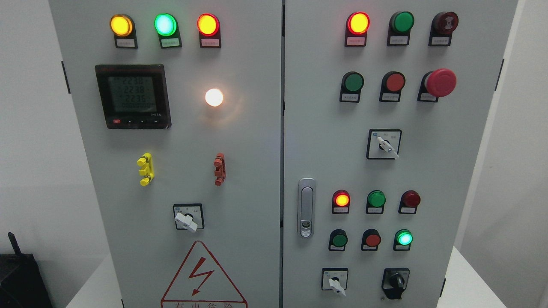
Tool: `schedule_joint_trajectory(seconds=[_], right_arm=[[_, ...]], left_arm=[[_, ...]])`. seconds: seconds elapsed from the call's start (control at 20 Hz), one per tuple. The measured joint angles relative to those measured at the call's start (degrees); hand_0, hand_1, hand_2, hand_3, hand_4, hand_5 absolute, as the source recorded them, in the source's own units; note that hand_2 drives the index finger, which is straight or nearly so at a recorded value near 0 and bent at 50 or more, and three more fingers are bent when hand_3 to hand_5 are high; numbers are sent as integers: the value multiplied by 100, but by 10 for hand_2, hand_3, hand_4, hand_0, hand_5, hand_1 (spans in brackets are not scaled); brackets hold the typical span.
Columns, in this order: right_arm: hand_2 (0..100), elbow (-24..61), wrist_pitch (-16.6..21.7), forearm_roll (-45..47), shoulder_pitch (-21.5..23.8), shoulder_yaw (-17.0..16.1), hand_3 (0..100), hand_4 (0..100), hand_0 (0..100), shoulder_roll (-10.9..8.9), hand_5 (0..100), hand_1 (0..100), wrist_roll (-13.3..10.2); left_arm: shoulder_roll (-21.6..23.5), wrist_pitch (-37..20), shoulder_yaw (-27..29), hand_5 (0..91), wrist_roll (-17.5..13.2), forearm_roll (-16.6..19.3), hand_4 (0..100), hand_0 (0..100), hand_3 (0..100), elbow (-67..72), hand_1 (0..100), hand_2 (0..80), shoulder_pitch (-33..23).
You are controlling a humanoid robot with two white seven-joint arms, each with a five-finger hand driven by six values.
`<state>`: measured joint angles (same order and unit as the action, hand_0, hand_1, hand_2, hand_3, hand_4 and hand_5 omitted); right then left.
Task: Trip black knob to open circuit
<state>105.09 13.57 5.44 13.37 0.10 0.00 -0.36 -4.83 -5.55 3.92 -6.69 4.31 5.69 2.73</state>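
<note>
The black knob [396, 282] sits at the lower right of the grey electrical cabinet's right door [454, 171], in a black surround, with its handle pointing roughly downward. To its left is a white selector switch [335, 283] turned down to the right. Neither of my hands shows in the head view, and nothing touches the knob.
Lit indicator lamps and push buttons cover both doors, with a red mushroom stop button [440, 82] at upper right. A silver door handle [306, 208] lies left of the lower buttons. The left door carries a meter [132, 96], another white selector [187, 220] and a hazard triangle [202, 276].
</note>
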Motion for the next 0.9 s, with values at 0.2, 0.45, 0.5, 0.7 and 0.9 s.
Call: schedule_joint_trajectory(seconds=[0.2,0.45,0.5,0.7,0.9], right_arm=[[0,272,119,64,380,-2,64,33,0,0,68,0,240],[0,496,200,100,634,-6,0,0,0,0,0,0,304],[0,535,204,105,671,-6,0,0,0,0,0,0,306],[0,642,205,114,757,-8,0,0,0,0,0,0,314],[0,712,206,119,801,-7,0,0,0,-5,0,0,316]], left_arm=[[0,0,0,0,0,0,0,120,0,0,389,0,0],[0,0,0,0,0,0,0,120,0,0,389,0,0],[0,0,0,0,0,0,0,120,0,0,389,0,0],[0,0,0,0,0,0,0,120,0,0,389,0,0],[-1,0,0,0,0,0,0,120,0,0,389,0,0]])
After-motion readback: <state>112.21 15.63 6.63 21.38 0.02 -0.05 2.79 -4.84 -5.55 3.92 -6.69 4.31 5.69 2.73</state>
